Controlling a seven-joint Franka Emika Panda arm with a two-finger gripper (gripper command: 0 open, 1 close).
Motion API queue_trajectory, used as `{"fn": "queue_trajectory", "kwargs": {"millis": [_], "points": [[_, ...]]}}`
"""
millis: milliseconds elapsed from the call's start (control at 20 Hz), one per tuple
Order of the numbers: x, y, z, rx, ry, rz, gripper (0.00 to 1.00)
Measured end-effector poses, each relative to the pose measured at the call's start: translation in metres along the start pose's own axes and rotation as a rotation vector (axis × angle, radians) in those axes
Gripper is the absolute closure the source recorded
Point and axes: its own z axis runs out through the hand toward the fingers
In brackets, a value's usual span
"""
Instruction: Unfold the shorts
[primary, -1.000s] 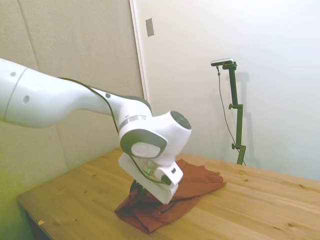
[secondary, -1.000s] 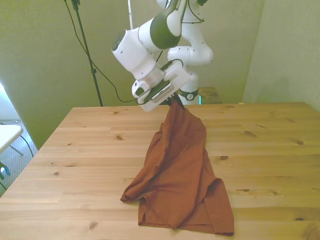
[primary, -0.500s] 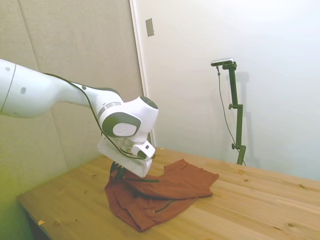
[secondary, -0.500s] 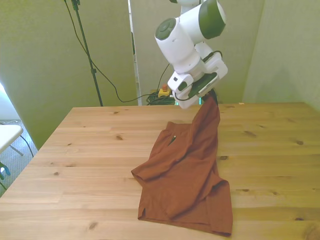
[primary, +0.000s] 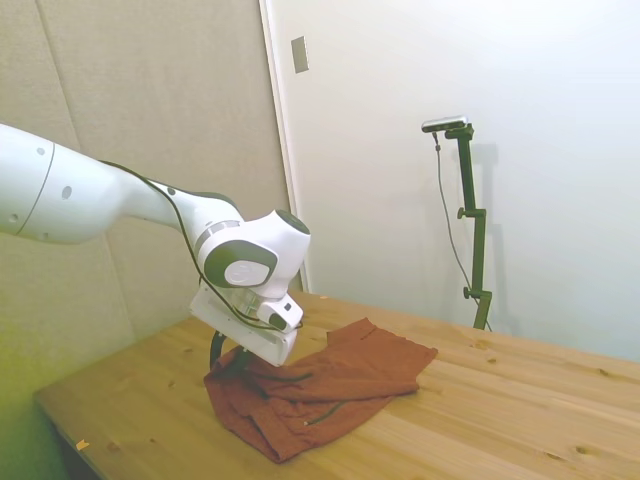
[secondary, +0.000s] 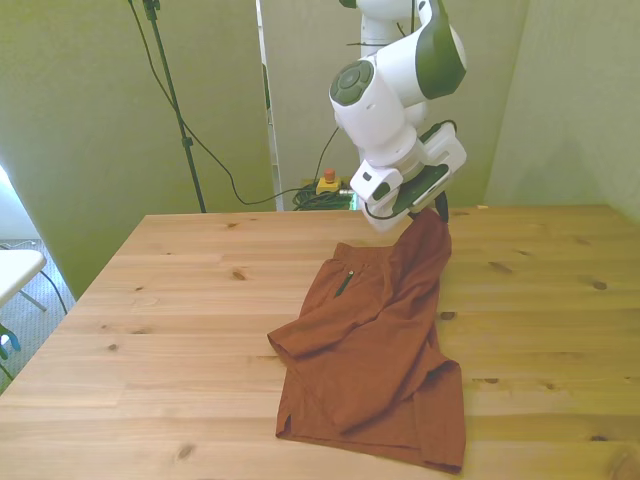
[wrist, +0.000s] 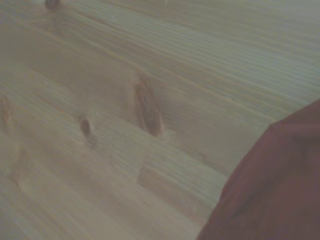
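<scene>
The rust-red shorts (secondary: 375, 350) lie wrinkled on the wooden desk (secondary: 180, 330), spread from the middle of it toward the near edge in the front view. One corner of the cloth is lifted off the wood at the far end, toward the front view's right, where it rises in a narrow peak up to the claw (secondary: 437, 207). From that peak the fabric slopes down and widens into a broad, partly folded sheet. A flap is doubled over along the side toward the front view's left, and a short dark mark, perhaps a zip or the drawstring, shows near the upper part of the cloth.

The claw points down at a slant from the white wrist, and its dark fingers appear parted at the raised corner of the shorts, though the wrist housing hides most of them in the front view. In the side view the claw (primary: 228, 358) sits low, just above the desk, at the end of the shorts (primary: 320, 385) nearest the arm, and the cloth there is gathered up against it. The other end of the garment lies flat, well away from the arm.

The wrist view shows blurred wood grain with knots (wrist: 147, 107) and an edge of the red cloth (wrist: 275, 190) at one corner.
</scene>
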Motion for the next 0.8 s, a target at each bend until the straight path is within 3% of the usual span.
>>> {"fn": "queue_trajectory", "kwargs": {"millis": [400, 550, 650, 800], "points": [[-0.013, -0.078, 0.036, -0.005, -0.07, -0.116, 0.0], [-0.013, -0.091, 0.041, -0.026, 0.005, -0.073, 0.0], [-0.002, -0.082, 0.023, -0.042, 0.089, -0.004, 0.0], [0.029, -0.042, -0.049, -0.032, 0.225, 0.124, 0.0]]}}
